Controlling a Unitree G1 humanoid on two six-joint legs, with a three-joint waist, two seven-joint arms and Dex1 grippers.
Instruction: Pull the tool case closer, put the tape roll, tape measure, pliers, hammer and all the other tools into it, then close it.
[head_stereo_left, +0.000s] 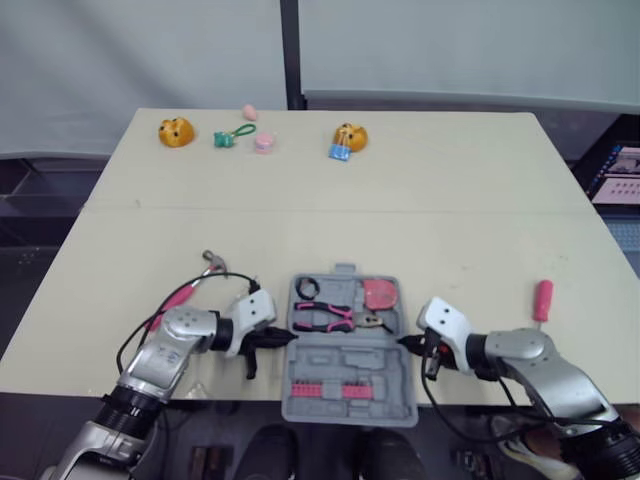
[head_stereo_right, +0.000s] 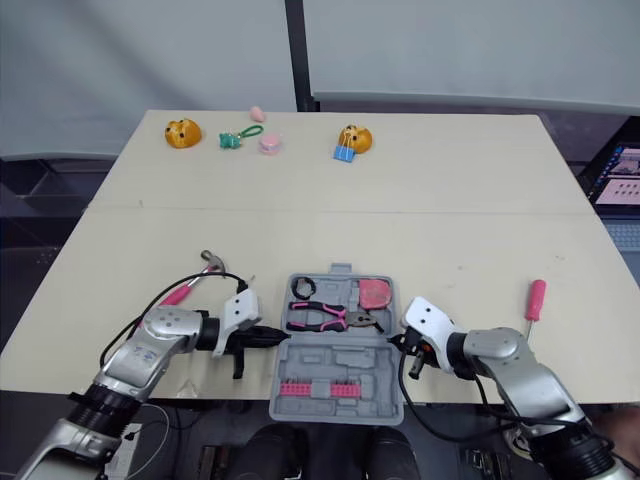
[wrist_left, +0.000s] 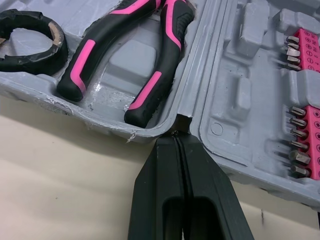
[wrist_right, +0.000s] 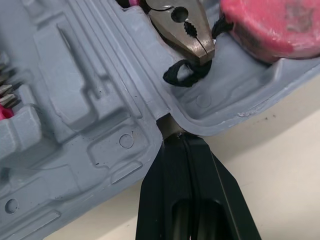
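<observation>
My left gripper is clenched, its two black fingers pressed flat together with only a thin seam between them, and their tips touch the tool case at the hinge notch on its left edge, where the two halves meet. My right gripper is clenched the same way, fingers tight against each other, tips touching the matching hinge notch on the case's right edge. I cannot tell whether either one pinches anything of the case or only touches it. The case lies open and flat on the table between my two grippers. In the far half of the case, the black tape roll sits in the left corner, the pliers with pink and black handles lie across the middle with their metal nose pointing to the case's right side, and the pink tape measure fills the right corner, just beside the nose of the pliers, with a black cord looped around that nose. In the near half of the case, two pink strips of bits sit in their slots, and the other moulded pockets around them are bare grey plastic. The hammer lies on the table to the left of the case, apart from it, with its metal head pointing away. The screwdriver with a pink handle lies on the table well to the right of the case.
</observation>
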